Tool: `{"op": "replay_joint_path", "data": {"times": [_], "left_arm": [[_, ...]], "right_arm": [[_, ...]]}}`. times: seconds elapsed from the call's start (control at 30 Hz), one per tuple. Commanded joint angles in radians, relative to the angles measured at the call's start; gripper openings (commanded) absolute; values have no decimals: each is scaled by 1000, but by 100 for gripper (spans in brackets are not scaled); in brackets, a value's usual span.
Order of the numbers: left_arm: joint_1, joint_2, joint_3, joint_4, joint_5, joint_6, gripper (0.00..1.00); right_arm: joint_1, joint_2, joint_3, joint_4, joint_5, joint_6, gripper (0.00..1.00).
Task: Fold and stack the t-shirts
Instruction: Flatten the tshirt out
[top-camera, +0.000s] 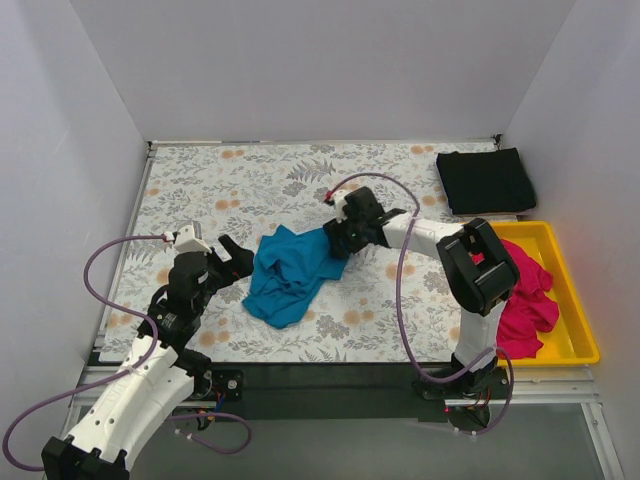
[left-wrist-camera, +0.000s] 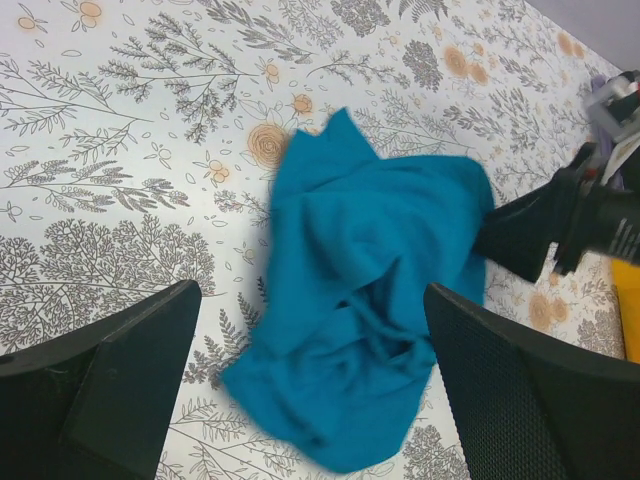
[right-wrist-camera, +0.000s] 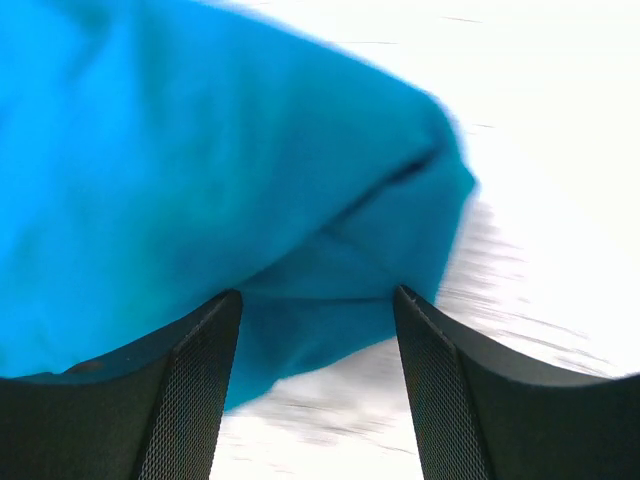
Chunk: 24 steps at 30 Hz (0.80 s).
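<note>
The left gripper (top-camera: 243, 260) is hovering with its jaws wide apart just beside the near-left edge of the teal shirt (top-camera: 290, 272), which is lying crumpled mid-table (top-camera: 200, 180). The right gripper (top-camera: 338, 240) is meeting the shirt's right edge, with cloth sitting between its half-parted fingers. Despite the blur, they are clearly not pinching yet. Flattening should go best with each gripper taking an opposite edge and drawing outward. Collar and sleeves are hiding in the bunching. Farther right, the pink shirt (top-camera: 525, 300) is lying in the yellow tray (top-camera: 580, 320), partly behind the arm, and the black shirt (top-camera: 485, 180) is lying folded at the far corner.
</note>
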Motion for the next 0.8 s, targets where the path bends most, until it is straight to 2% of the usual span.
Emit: {"op": "replay_joint_path", "data": {"times": [0.0, 0.13, 0.27, 0.57, 0.77], "left_arm": [[-1, 7, 23, -13, -10, -8, 93], [-2, 30, 12, 1, -7, -17, 93], [-1, 55, 17, 9, -7, -16, 93], [-2, 58, 17, 21, -3, -7, 93], [-1, 64, 15, 30, 8, 1, 93]], "right_arm": [[-112, -54, 6, -42, 55, -3, 69], [-40, -186, 31, -35, -14, -84, 70], [51, -199, 60, -15, -46, -121, 70], [158, -13, 206, -1, -59, -149, 71], [184, 109, 332, -84, -47, -170, 68]]}}
